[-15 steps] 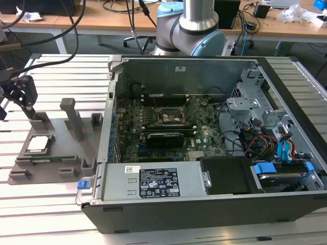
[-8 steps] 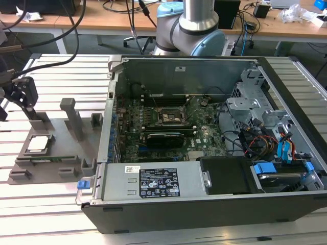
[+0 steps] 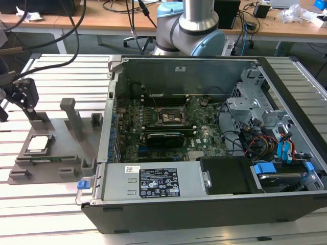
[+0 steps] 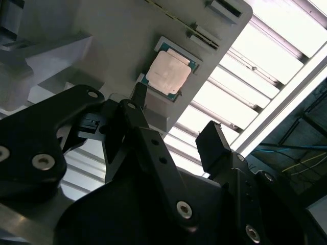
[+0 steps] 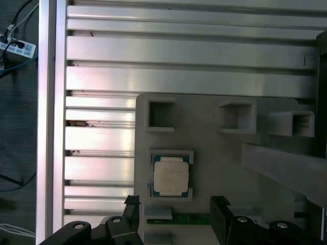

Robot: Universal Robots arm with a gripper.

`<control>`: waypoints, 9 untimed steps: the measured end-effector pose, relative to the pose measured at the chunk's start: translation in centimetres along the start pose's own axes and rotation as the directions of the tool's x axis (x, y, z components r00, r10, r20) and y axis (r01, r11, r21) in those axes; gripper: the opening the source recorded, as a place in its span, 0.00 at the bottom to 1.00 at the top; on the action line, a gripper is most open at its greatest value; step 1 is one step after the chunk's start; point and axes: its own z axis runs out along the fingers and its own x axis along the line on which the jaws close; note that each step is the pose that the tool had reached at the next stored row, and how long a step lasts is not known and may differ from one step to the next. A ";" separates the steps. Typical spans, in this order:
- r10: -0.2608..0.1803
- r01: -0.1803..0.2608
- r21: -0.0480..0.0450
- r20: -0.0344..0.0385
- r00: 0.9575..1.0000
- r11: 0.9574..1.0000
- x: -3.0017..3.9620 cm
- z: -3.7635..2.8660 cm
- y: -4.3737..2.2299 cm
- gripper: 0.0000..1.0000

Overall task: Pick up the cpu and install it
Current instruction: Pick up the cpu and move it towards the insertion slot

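The cpu (image 3: 41,143), a small square chip with a silvery-white top, lies flat in a shallow recess of the grey tray (image 3: 62,139) at the exterior view's left. My gripper (image 3: 29,104) hangs a little above the tray, just behind the chip. In both wrist views the cpu (image 4: 168,73) (image 5: 171,176) sits ahead of the two black fingertips, with the gripper (image 4: 176,120) (image 5: 176,206) open and nothing between them. The black socket frame (image 3: 172,117) sits on the green motherboard inside the open computer case.
Upright grey blocks (image 3: 71,115) rise from the tray close to the gripper. The open case (image 3: 204,138) holds a power supply (image 3: 153,184), cables and a drive cage (image 3: 250,109). Everything rests on a slatted aluminium table (image 3: 46,214). The arm's base (image 3: 191,25) stands behind the case.
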 end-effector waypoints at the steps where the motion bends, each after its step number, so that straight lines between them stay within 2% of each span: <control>1: 0.000 0.000 0.000 0.000 1.000 1.000 0.00 0.04 0.00 0.66; 9: 0.000 0.000 0.000 0.000 1.000 1.000 0.02 0.53 0.01 0.66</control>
